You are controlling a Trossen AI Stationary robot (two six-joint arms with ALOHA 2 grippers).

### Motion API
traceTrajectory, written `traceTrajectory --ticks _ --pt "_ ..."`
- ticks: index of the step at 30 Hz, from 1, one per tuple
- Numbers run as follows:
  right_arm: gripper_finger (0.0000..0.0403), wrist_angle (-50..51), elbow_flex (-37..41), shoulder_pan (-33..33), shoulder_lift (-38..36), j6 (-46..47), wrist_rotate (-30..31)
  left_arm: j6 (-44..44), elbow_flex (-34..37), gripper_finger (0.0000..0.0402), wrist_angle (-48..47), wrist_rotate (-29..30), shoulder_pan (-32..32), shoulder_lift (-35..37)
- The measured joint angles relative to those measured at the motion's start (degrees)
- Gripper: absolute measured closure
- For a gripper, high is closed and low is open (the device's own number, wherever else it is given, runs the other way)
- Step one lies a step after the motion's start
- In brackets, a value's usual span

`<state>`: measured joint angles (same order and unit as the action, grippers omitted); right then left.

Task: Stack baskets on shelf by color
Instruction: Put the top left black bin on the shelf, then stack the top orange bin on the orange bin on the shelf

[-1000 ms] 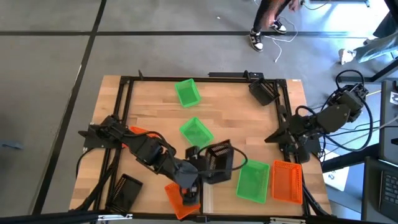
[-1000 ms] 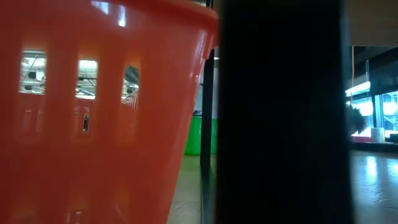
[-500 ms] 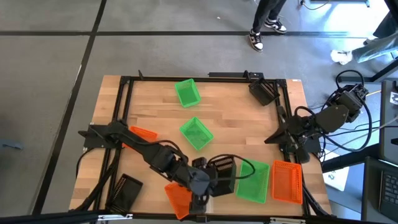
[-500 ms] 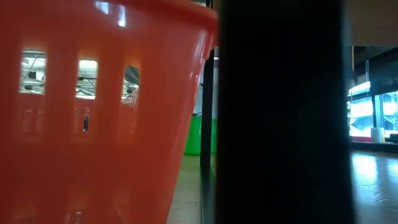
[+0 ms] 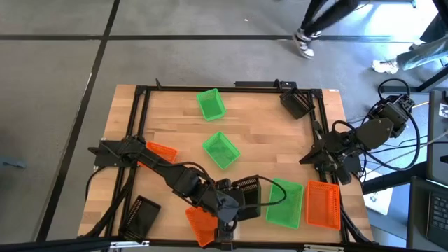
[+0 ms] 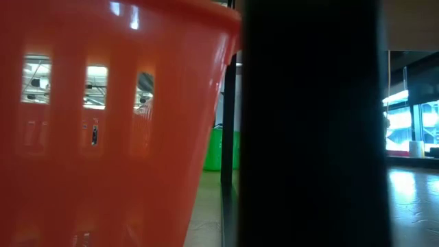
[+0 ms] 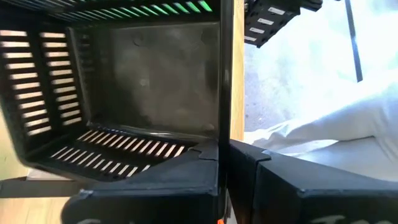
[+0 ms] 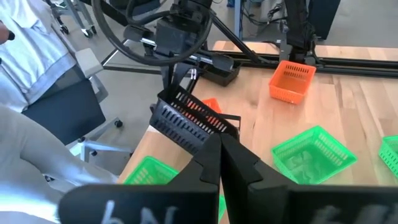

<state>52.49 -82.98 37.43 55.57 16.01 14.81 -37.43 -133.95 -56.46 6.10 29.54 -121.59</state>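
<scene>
My left gripper (image 5: 233, 204) is over the near middle of the table, shut on a black mesh basket (image 5: 248, 192), whose hollow fills the left wrist view (image 7: 143, 81). The right wrist view shows this basket (image 8: 193, 124) tilted, beside a green basket (image 5: 285, 203) and an orange one (image 5: 323, 204) at the near right. Another orange basket (image 5: 203, 220) sits just left of my left gripper. The pale shelf (image 5: 255, 222) shows as a strip at the near edge. My right gripper (image 8: 219, 155) is shut and waits at the right edge (image 5: 336, 157). My left gripper holds the black basket by one side wall at its rim (image 7: 225, 134), with one finger (image 7: 186, 171) inside the hollow and the other (image 7: 267, 171) outside. It comes from above, slanting down. The basket is tilted; whether its lower edge touches the table does not show.
Two green baskets (image 5: 211, 103) (image 5: 221, 150) and an orange one (image 5: 162, 150) lie farther back. A black basket (image 5: 297, 103) sits at the far right corner, another (image 5: 141, 213) off the near left. A person walks beyond the far edge. In the low view an orange basket (image 6: 103, 137) blocks most sight.
My left gripper has carried the black basket toward the near edge and the right, up against the green basket, then drawn it slightly back to the left. The basket has tipped further as it moved. The person beyond the table has walked to the right.
</scene>
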Motion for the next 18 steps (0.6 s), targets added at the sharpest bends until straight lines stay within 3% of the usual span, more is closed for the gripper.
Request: traceTrajectory --ticks 18 --pt "0.0401 0.1 0.0 0.0 -0.3 -0.2 0.1 -2.7 0.0 0.0335 -0.1 0.4 0.1 0.0"
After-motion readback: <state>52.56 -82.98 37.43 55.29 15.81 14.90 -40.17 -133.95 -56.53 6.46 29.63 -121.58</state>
